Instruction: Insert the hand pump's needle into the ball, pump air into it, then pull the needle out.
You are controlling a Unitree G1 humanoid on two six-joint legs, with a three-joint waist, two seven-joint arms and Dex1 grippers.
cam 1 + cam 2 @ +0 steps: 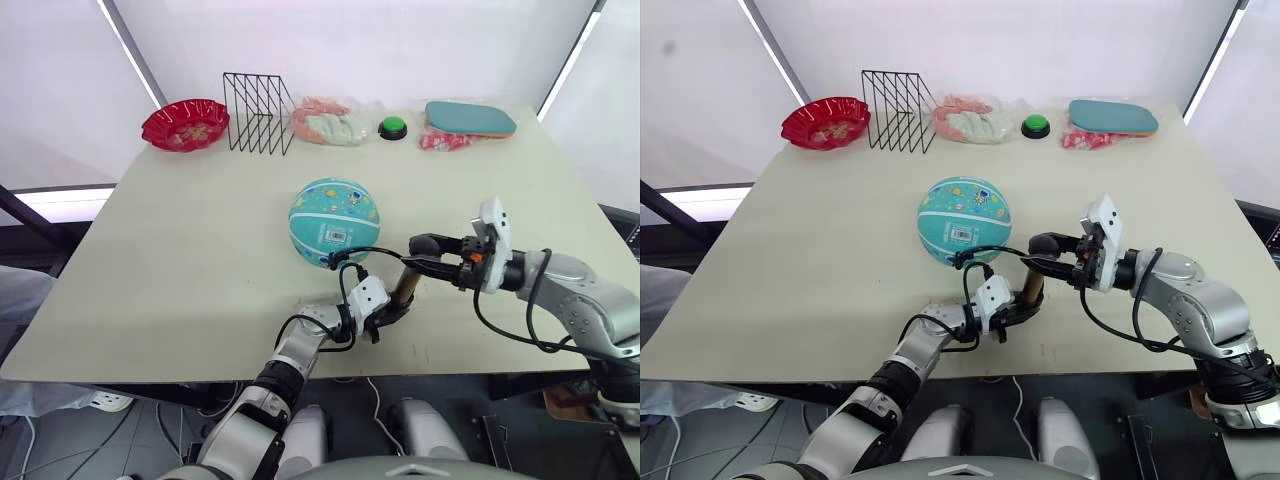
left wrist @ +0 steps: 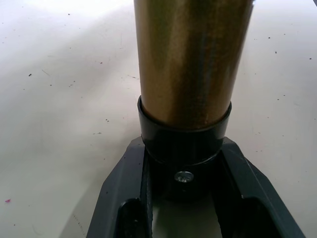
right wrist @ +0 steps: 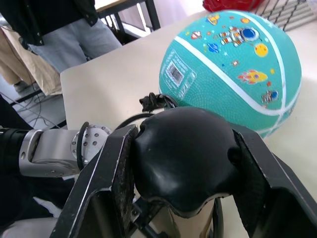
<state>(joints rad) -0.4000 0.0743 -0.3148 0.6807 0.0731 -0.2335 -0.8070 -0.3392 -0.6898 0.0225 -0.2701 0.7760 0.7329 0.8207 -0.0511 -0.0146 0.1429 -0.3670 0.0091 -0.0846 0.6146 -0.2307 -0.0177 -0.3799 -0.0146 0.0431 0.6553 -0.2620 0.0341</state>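
Note:
The teal ball (image 1: 334, 222) with cartoon prints and a barcode sticker rests mid-table. The hand pump (image 1: 405, 285) stands nearly upright just in front of it, a bronze cylinder. My left gripper (image 1: 388, 312) is shut on the pump's black lower cap (image 2: 183, 144). My right gripper (image 1: 428, 250) is shut on the rounded black handle (image 3: 183, 153) at the pump's top. The thin black hose (image 1: 350, 258) loops from the pump to the ball, and its black fitting (image 3: 153, 101) sits against the ball below the sticker. The needle itself is hidden.
Along the table's far edge stand a red bowl (image 1: 185, 123), a black wire rack (image 1: 258, 127), a bag of pink and white items (image 1: 328, 122), a green button (image 1: 392, 127) and a flat teal pad (image 1: 470, 118). A person (image 3: 64, 29) stands beyond the table's left side.

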